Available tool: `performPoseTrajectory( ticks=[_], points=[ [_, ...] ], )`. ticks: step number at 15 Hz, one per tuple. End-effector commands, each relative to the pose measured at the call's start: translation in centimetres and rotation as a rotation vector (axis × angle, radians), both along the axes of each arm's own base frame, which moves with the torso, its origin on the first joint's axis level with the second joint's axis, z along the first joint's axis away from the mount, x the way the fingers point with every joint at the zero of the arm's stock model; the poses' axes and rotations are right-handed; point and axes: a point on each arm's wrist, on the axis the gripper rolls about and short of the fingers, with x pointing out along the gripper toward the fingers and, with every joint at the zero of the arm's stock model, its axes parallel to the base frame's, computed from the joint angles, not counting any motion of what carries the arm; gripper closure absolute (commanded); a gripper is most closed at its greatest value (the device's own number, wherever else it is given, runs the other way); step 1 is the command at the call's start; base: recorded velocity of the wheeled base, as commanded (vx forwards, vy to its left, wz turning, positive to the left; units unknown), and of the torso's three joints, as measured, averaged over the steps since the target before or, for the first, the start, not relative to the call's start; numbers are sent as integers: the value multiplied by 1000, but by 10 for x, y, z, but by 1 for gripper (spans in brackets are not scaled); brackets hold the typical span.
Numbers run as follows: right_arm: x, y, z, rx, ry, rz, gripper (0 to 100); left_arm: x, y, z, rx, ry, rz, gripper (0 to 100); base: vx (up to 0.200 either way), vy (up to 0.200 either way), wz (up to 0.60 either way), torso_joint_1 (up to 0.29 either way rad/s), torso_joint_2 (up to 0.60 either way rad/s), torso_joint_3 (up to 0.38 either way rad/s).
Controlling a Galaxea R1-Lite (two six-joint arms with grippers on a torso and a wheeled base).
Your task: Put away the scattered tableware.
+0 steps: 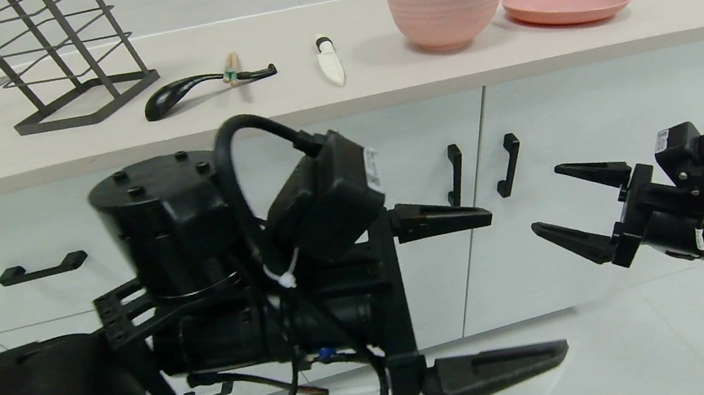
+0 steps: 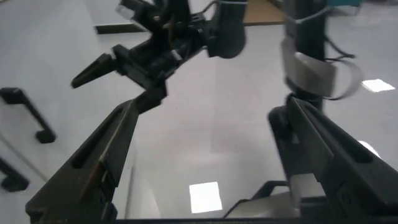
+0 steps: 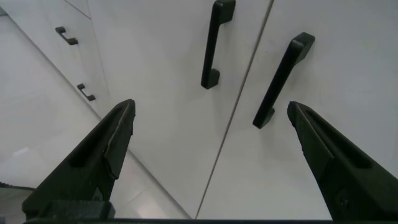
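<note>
**Q:** Where is the tableware?

**A:** All of it sits on a pale countertop (image 1: 377, 75). Take the pink bowl (image 1: 448, 8) as the anchor: it stands upright toward the back of the counter. Just beside the bowl, on the robot's right, a flat pink plate (image 1: 566, 3) rests apart from it. On the bowl's other side, near it, lies a white knife (image 1: 330, 63), its black-banded end pointing away from the robot. Farther from the bowl in that same direction, a pair of chopsticks (image 1: 231, 69) lies across the handle of a black spoon (image 1: 175, 95). Farthest from the bowl on that side stands a dark wire rack (image 1: 62, 59).

**Q:** And the grippers?

**A:** Both hang lower than the bowl, in front of the white cabinet doors (image 1: 551, 110), well apart from every piece of tableware. The left gripper (image 1: 529, 280) is below the bowl, its fingers spread wide with nothing between them. The right gripper (image 1: 544, 198) is below the bowl and to its right, also parted and empty. Two black door handles (image 1: 456, 175) sit beneath the bowl, and the right wrist view shows them between that gripper's fingers.
</note>
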Motion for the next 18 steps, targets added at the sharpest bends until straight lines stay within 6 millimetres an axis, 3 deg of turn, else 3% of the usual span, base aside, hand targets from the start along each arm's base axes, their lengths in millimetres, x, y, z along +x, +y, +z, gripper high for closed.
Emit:
performPoseTrajectory(
  ticks=[1, 5, 7, 11, 14, 18],
  points=[
    [10, 2, -1, 0, -2, 3, 0, 24, -24, -16, 26, 30, 77, 0, 0, 0, 0, 0, 0, 0],
    [20, 10, -10, 1, 17, 21, 0, 56, -58, -22, -3, 46, 93, 0, 0, 0, 0, 0, 0, 0],
    [34, 8, -7, 12, 0, 8, 0, 62, -63, -24, -9, 41, 88, 0, 0, 0, 0, 0, 0, 0],
    [55, -15, -9, 28, 15, 75, 0, 71, -51, -18, -21, 32, 46, 0, 0, 0, 0, 0, 0, 0],
    [65, -15, -29, 20, 59, 182, 0, 73, -46, -13, -32, 19, 52, 0, 0, 0, 0, 0, 0, 0],
    [90, -14, -19, 23, -16, 185, 0, 73, -39, -3, -49, 2, 70, 0, 0, 0, 0, 0, 0, 0]
  ],
)
